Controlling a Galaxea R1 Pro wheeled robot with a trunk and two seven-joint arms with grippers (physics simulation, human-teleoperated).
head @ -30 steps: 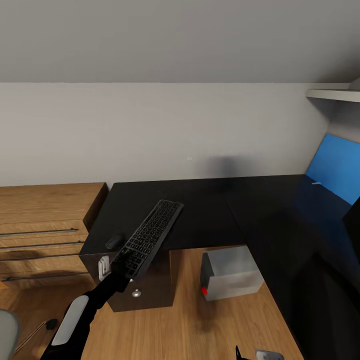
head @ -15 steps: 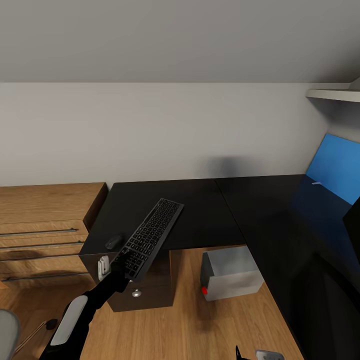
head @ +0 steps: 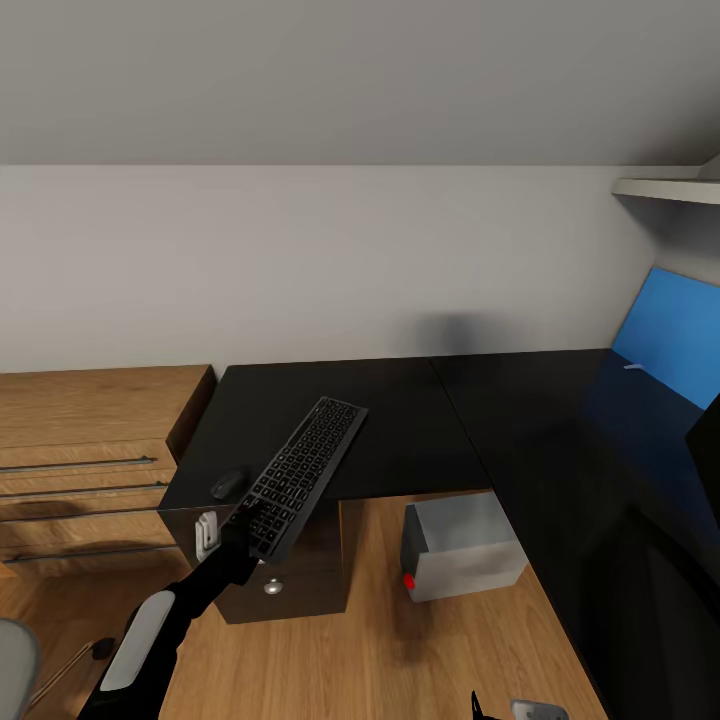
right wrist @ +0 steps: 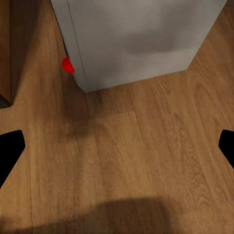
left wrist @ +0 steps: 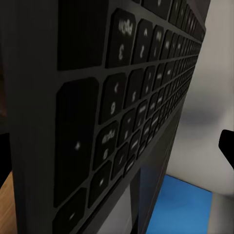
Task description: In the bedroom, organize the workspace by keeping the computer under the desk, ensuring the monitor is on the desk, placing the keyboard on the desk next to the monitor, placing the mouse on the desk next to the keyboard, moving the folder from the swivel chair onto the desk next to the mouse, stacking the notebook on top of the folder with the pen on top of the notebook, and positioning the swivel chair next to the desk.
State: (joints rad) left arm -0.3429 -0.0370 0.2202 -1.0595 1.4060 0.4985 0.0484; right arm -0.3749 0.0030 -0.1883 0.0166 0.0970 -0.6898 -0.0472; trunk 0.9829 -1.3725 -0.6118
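Keyboard point(head: 300, 474): pinched at its near end in our left gripper point(head: 243, 527), angled over the desk point(head: 420, 420) front edge beside the mouse point(head: 228, 484); computer point(head: 462, 545) on floor under desk; right gripper point(right wrist: 117, 146) spread, empty.

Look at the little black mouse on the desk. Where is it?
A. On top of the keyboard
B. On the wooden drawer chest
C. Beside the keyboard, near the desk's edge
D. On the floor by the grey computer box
C: in the head view the mouse lies on the black desk just beside the keyboard, near the desk's front edge, away from the computer on the floor.
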